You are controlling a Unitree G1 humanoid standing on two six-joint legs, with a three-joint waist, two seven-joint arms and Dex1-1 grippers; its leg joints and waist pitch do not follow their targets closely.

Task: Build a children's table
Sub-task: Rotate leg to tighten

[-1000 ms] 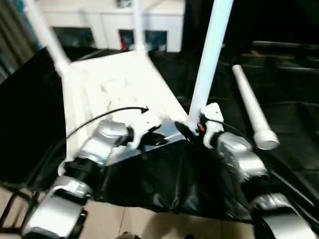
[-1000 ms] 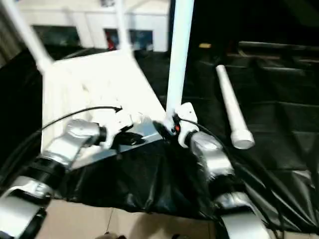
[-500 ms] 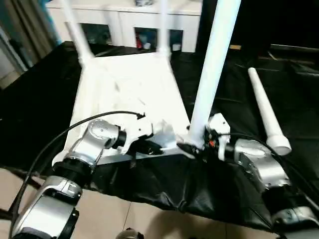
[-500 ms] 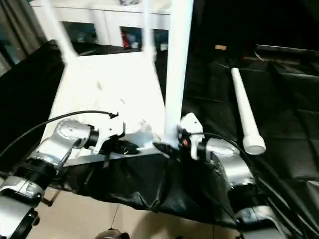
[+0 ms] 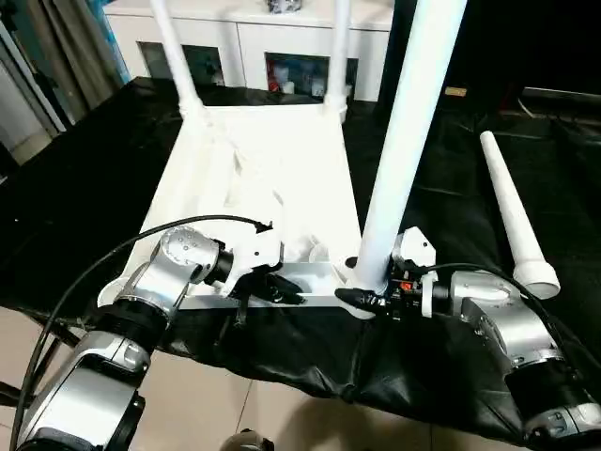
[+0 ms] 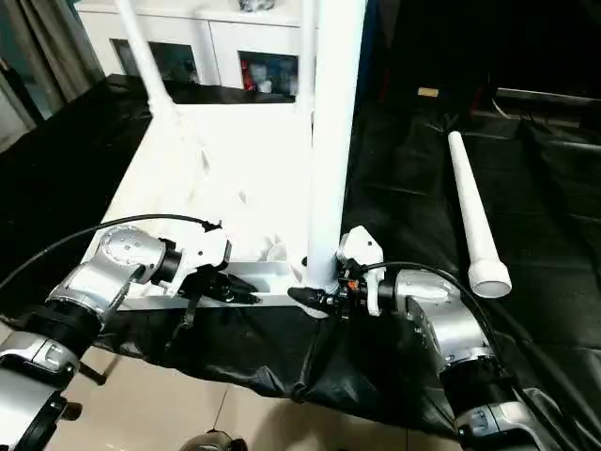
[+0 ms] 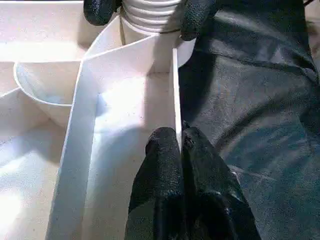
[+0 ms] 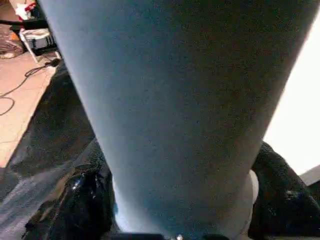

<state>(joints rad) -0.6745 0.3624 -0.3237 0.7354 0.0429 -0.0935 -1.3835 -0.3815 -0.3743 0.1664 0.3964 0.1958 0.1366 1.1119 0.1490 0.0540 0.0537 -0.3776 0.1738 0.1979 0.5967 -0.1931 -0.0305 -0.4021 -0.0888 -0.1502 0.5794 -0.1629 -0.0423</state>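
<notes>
The white tabletop [image 5: 272, 178] lies upside down on a black-covered surface, ribbed underside up. Two legs [image 5: 174, 52] stand in its far corner sockets. A third leg [image 5: 404, 141] stands upright at the near right corner, and my right gripper [image 5: 362, 296] is shut on its base. My left gripper [image 7: 179, 142] is shut on the tabletop's near rim wall [image 7: 176, 100], a little left of that corner. In the left wrist view the leg's threaded end [image 7: 150, 15] sits in the corner socket between the right gripper's fingers [image 7: 100, 9]. The fourth leg [image 5: 512, 211] lies loose to the right.
A black sheet [image 5: 470, 169] covers the work surface, its front edge hanging over a tiled floor [image 5: 263, 413]. A white glass-doored cabinet [image 5: 272, 56] stands behind. A black cable [image 5: 103, 272] loops from my left wrist.
The head camera has tilted, shifting the whole scene. Both grippers have moved sideways, staying at about the same height.
</notes>
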